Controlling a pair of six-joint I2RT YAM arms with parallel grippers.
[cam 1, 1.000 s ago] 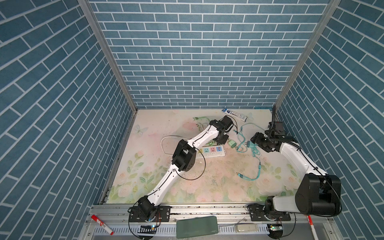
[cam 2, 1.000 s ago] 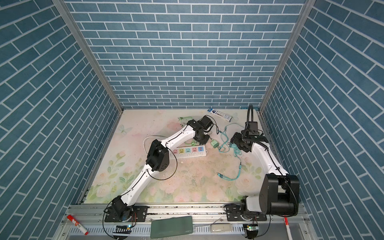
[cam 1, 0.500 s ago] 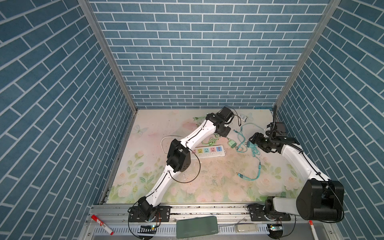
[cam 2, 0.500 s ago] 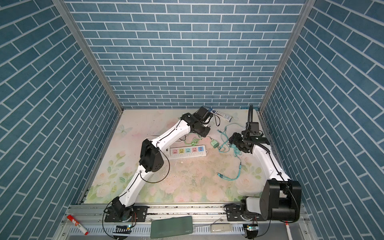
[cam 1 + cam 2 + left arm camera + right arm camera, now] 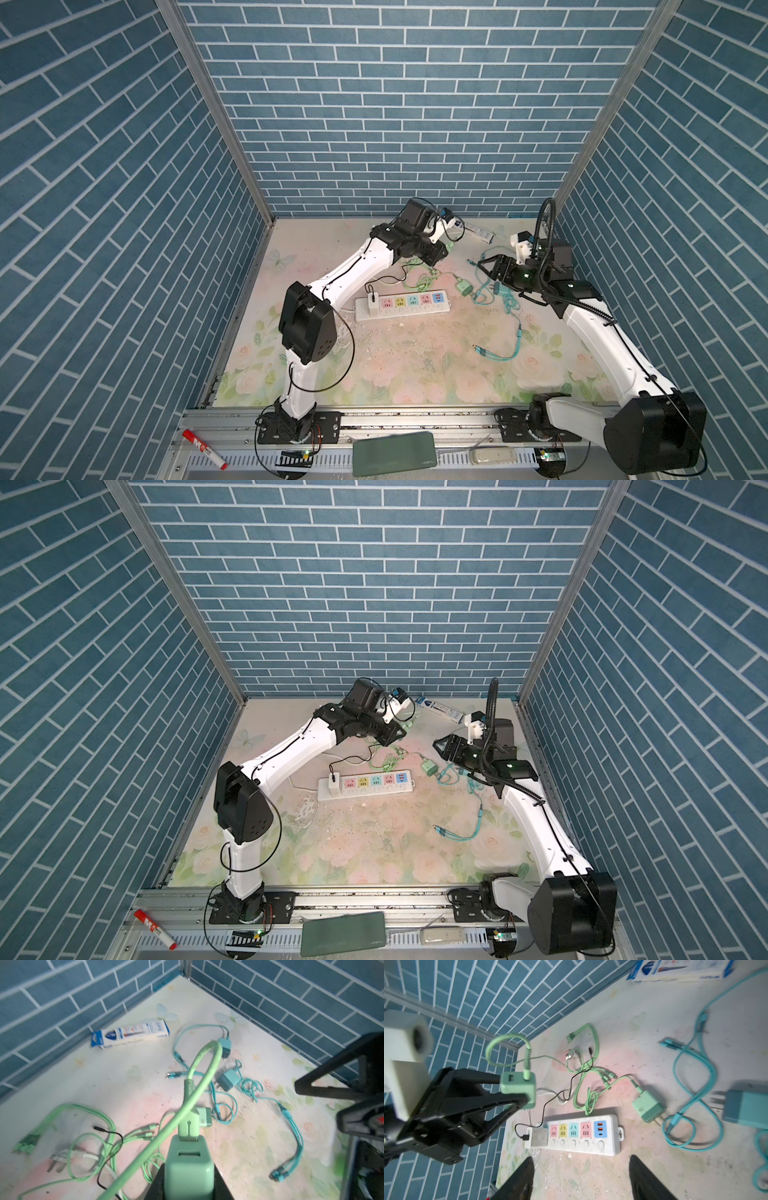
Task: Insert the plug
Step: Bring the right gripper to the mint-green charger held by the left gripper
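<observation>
Left gripper [image 5: 517, 1095] pinches the green charger [image 5: 189, 1167] by its sides, lifted clear beyond the far edge of the power strip [image 5: 403, 305] so I can swing it over a socket; right gripper [image 5: 485, 270] hangs spread and empty on the right, out of the way.

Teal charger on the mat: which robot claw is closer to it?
Right. The right gripper hovers open right next to the teal charger. The left gripper is farther away, past the tangle of cables, holding a green charger off the mat.
</observation>
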